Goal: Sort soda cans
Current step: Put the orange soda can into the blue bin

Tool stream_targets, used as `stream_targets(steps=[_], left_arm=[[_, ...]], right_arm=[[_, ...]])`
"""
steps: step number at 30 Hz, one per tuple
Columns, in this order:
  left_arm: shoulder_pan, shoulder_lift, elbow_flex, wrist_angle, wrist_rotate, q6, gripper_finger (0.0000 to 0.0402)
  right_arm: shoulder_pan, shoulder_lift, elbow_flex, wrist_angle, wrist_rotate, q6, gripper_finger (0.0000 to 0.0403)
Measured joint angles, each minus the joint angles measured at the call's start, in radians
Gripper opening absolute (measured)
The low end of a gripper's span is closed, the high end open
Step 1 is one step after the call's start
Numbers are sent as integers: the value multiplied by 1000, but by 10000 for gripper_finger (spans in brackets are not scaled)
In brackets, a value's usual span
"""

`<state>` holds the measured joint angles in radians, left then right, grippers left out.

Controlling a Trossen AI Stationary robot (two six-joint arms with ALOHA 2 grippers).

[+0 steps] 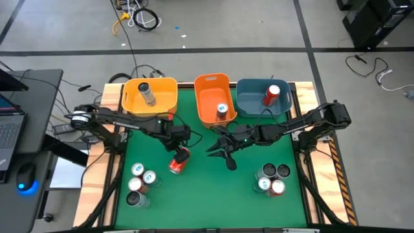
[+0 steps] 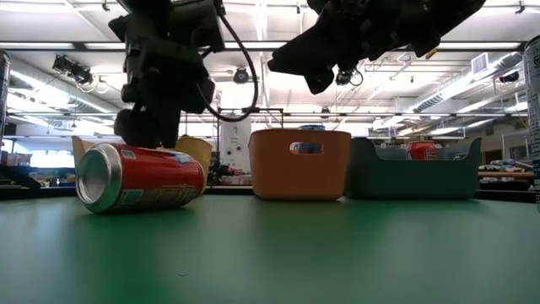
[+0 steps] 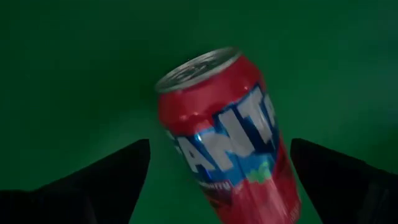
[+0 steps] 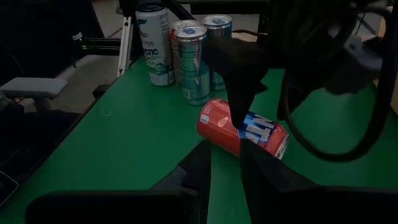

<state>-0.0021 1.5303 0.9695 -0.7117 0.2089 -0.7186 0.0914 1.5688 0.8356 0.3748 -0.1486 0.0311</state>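
High view: red can (image 1: 178, 162) on its side under left pincer (image 1: 181, 148).

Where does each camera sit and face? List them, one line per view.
High: overhead, straight down on table; both arms, left gripper open over the lying red can.
Low: table height, facing the bins; arms hang from above.
Left wrist: down at the red can between its open fingers.
Right wrist: past its right gripper, toward the left arm.
All share that red can.

The green table (image 1: 213, 194) carries three bins (image 1: 213, 97), standing cans (image 1: 272, 179), and a toppled red can (image 1: 178, 164).
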Motion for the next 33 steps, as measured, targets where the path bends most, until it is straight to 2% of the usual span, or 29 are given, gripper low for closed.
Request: stream_targets(steps=[9,18,24,29,33], left_arm=[[0,70,0,89,-1,13,393],[-3,164,0,127,14,106,385],[-18,151,10,141,-33,171,320],[-20,91,48,141,-89,225,320],[-29,18,59,153,-194,282,320]], right_arm=[[0,0,0,1,0,0,74],[0,0,0,0,0,0,74],[0,0,0,-2,1,-5,74],[0,0,0,-1,17,-8,74],[1,-14,0,-6,38,-13,74]])
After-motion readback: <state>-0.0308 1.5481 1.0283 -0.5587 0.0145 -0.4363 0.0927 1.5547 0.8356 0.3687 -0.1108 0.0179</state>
